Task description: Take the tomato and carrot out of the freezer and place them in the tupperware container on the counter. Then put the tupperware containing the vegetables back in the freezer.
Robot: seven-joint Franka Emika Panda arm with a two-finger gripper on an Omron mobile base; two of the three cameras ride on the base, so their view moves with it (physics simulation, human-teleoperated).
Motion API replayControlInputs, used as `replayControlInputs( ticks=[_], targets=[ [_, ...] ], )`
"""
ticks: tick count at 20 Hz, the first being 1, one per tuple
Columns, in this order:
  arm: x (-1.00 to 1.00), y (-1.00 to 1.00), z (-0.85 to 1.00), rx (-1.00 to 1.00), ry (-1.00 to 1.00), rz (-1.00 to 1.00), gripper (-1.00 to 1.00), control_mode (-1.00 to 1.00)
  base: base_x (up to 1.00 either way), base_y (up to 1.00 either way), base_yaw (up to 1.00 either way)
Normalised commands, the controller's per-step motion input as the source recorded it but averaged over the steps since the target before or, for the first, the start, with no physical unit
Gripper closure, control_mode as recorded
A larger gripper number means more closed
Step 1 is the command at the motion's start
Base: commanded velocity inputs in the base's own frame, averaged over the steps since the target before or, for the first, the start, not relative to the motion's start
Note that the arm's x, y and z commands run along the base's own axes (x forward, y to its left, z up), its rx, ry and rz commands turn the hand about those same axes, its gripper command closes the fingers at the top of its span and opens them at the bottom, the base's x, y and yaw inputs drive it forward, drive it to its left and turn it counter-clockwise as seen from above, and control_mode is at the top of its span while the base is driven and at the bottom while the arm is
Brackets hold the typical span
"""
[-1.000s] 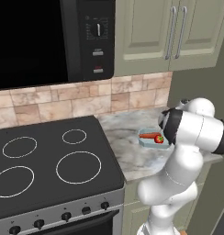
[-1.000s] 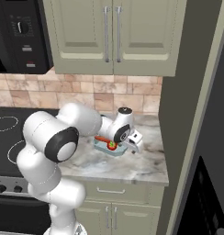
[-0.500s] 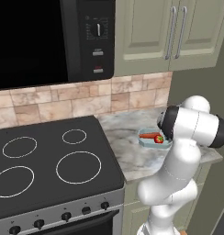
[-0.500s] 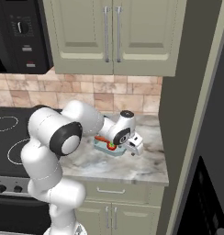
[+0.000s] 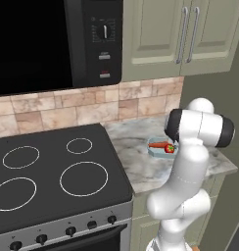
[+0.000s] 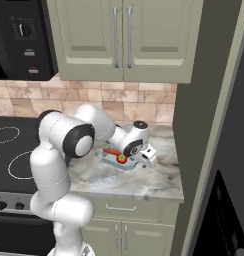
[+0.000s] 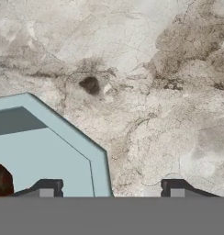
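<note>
The white arm rises from its base in front of the bench [image 6: 144,182], bends at a dark-jointed elbow and reaches forward and down, so that its hand hangs low over the tupperware container [image 6: 117,160]. In the right base view the tool [image 6: 145,159] sits at the container's right-hand edge, pointing down at the marble. In the left base view the arm's upper links hide the hand, and only part of the tupperware container [image 5: 156,145] shows beside the arm.

In the hand view the tool [image 7: 112,187] has its two dark fingertips [image 7: 47,187] spread well apart with nothing between them but the container's rim. One tip stands over the pale blue floor of the tupperware container [image 7: 49,156], the other over bare marble just outside it, so the wall of the tray runs through the gap. The tips are not pressed on anything, though whether either touches the tray cannot be told.

The tomato [image 6: 122,158] lies inside the container, and its red edge shows in the hand view as well [image 7: 1,180]. The carrot [image 6: 112,152] lies inside the container too, beside the tomato on the side away from the tool. The container rests on the bench, close to the tall dark freezer [image 6: 214,125], which stands to its right.
</note>
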Motion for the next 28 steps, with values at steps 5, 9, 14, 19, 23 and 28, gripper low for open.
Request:
replayControlInputs(
  ticks=[5,9,14,19,23,28],
  targets=[
    [0.01,0.06,-0.21,0.00,0.00,0.00,1.00,-1.00,0.00,0.00,0.00],
    [0.00,0.06,-0.16,0.00,0.00,0.00,1.00,-1.00,0.00,0.00,0.00],
    [-0.03,0.03,-0.03,0.02,0.00,0.00,1.00,-1.00,0.00,0.00,0.00],
    [-0.19,0.00,0.19,0.03,-0.01,0.00,1.00,-1.00,0.00,0.00,0.00],
    [-0.45,0.00,0.61,0.04,-0.09,-0.02,1.00,-1.00,0.00,0.00,0.00],
    [-0.48,0.00,0.72,0.01,-0.07,-0.02,1.00,-1.00,0.00,0.00,0.00]
  ],
)
